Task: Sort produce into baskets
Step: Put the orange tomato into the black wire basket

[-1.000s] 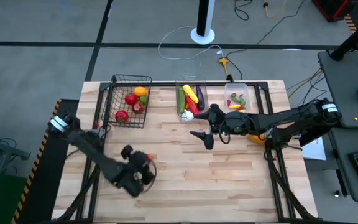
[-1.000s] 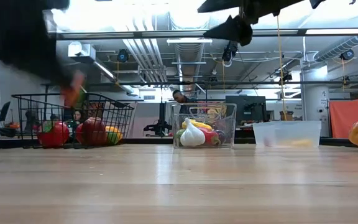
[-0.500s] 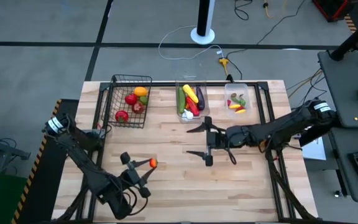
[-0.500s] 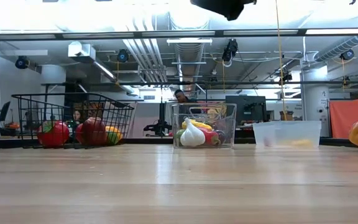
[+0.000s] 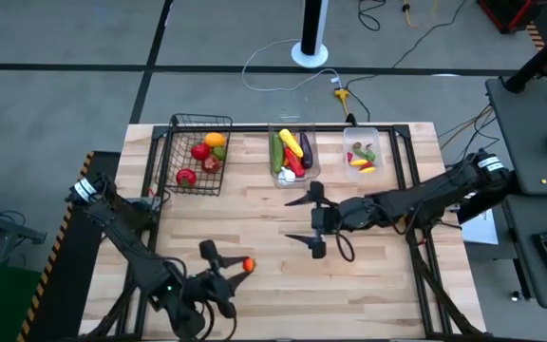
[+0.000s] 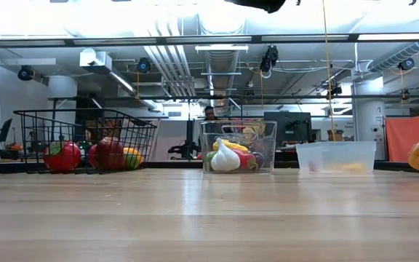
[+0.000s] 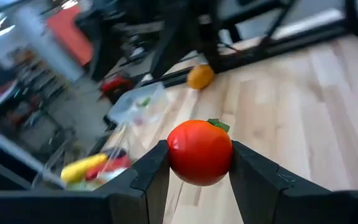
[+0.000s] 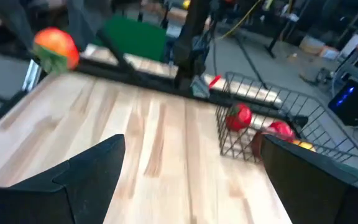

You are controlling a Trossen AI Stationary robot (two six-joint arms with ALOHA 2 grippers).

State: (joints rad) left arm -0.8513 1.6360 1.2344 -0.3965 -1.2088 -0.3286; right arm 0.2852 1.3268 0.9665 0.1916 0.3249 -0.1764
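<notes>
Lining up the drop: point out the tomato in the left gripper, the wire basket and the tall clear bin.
tomato [image 7: 199,152], left wrist view, front of its skin.
wire basket [image 5: 200,122], high view, far rim.
tall clear bin [image 6: 238,123], low view, top rim.

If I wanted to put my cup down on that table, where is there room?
Bare wood runs along the near edge of the table, right of the left hand holding a tomato. The far edge is crowded: wire basket, tall bin, shallow bin. The right hand hovers open mid-table.
</notes>
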